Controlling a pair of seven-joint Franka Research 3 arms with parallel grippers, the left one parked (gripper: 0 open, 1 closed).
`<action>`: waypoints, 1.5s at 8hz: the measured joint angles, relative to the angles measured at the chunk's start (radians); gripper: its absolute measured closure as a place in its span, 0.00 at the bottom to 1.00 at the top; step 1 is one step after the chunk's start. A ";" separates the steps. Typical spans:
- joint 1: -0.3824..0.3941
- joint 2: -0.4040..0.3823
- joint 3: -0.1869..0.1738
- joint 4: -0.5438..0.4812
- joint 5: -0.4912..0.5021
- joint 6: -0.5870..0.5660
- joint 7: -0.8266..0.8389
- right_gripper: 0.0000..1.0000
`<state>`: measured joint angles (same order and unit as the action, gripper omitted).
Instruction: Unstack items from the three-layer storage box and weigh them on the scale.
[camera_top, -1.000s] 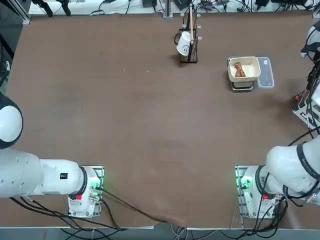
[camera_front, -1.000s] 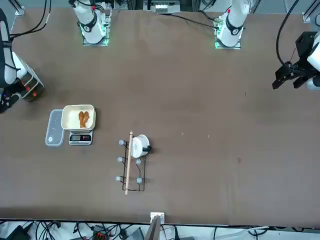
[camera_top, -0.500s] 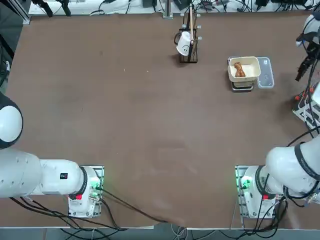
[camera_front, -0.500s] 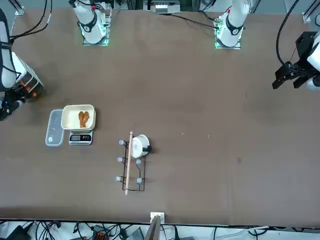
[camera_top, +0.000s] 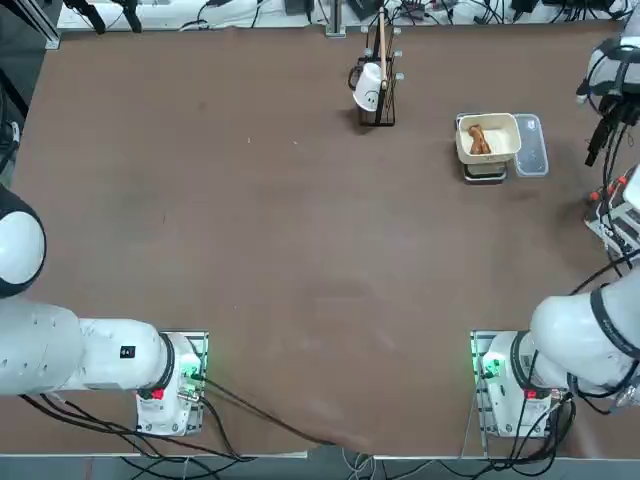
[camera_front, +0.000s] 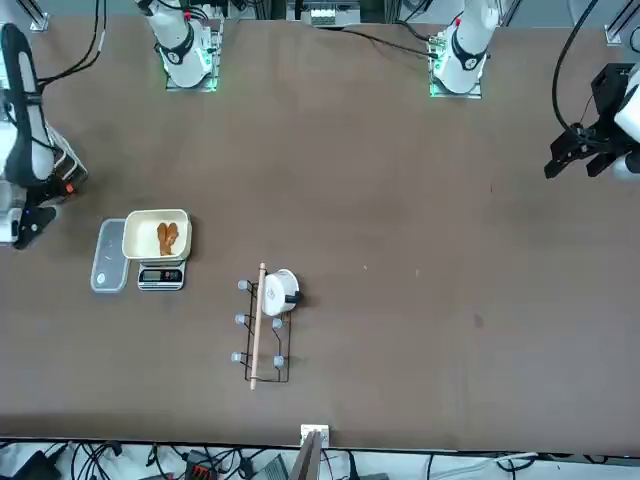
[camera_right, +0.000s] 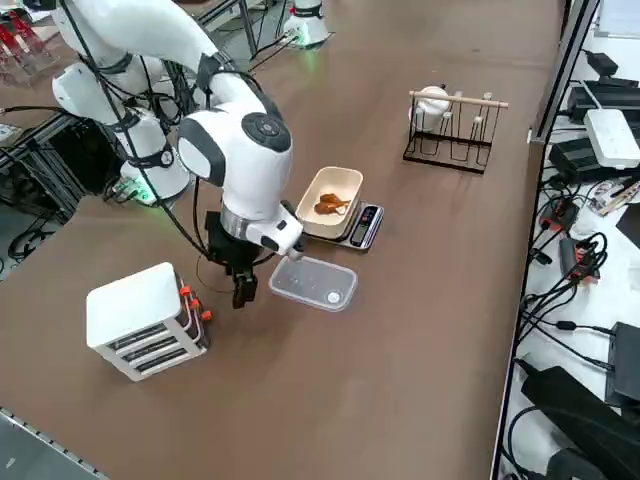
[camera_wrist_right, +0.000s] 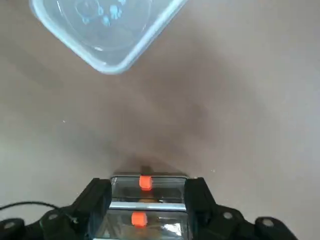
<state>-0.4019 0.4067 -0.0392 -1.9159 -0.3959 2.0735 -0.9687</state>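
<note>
"Right wrist view: how's the right gripper (camera_wrist_right: 148, 187)?"
"Fingers apart, near the scale (camera_right: 367, 226)."
"Otherwise?"
"Clear lid (camera_right: 315, 284) just beside the scale, tray (camera_right: 350, 183) with brown pieces (camera_right: 328, 206) atop it, storage box (camera_right: 130, 305) well apart from it."

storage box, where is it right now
In the right side view, the storage box stands on the table's left half, nearer the camera than the clear lid and just left of the right gripper.
</note>
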 joint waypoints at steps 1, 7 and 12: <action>0.000 0.001 -0.003 -0.031 -0.040 0.026 0.027 0.14; -0.004 0.000 -0.024 -0.112 -0.168 0.048 0.136 0.44; -0.005 -0.001 -0.039 -0.118 -0.197 0.046 0.141 0.52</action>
<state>-0.4065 0.4059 -0.0779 -2.0342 -0.5934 2.1197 -0.8280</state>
